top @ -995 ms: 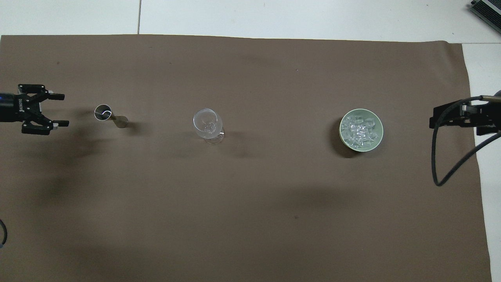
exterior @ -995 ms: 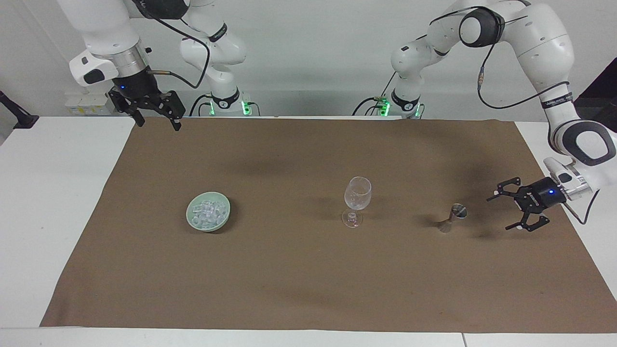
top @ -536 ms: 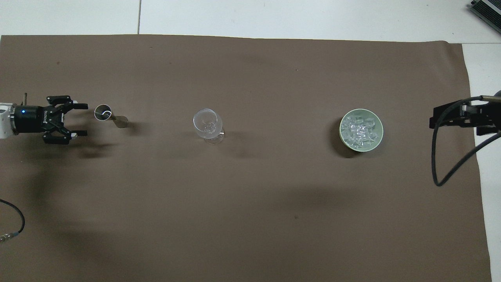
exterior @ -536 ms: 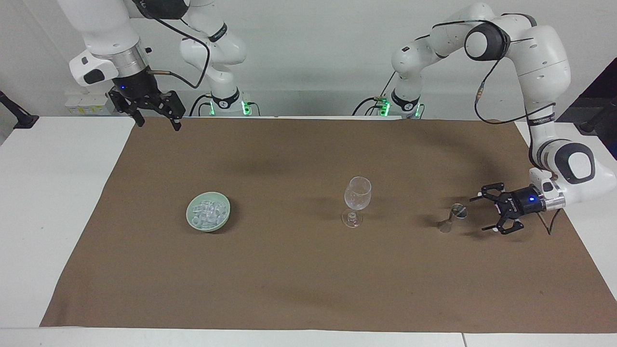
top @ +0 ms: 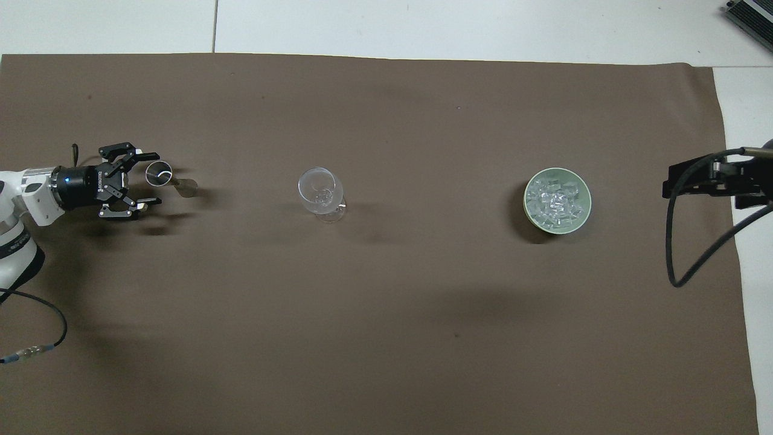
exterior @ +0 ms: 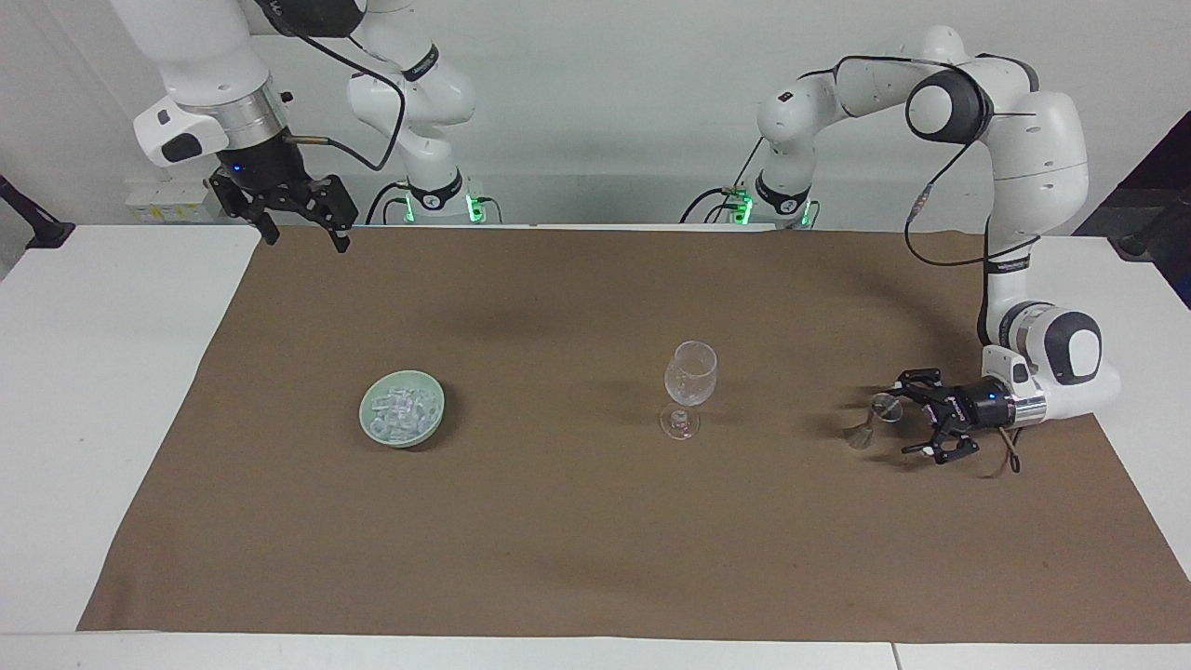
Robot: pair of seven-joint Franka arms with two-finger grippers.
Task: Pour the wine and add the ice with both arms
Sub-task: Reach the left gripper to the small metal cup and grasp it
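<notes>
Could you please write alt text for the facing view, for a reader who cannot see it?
The left gripper, open and low over a brown cloth, reaches a small metal jigger. An empty wine glass stands mid-cloth, and a green bowl of ice sits toward the right arm's end. The open right gripper waits, raised.

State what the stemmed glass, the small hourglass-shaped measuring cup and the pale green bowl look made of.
Stemmed wine glass: clear glass, see-through with bright glints. Hourglass-shaped measuring cup: probably metal, grey with a shiny rim. Pale green bowl: smooth, opaque; ceramic or plastic, unclear.
</notes>
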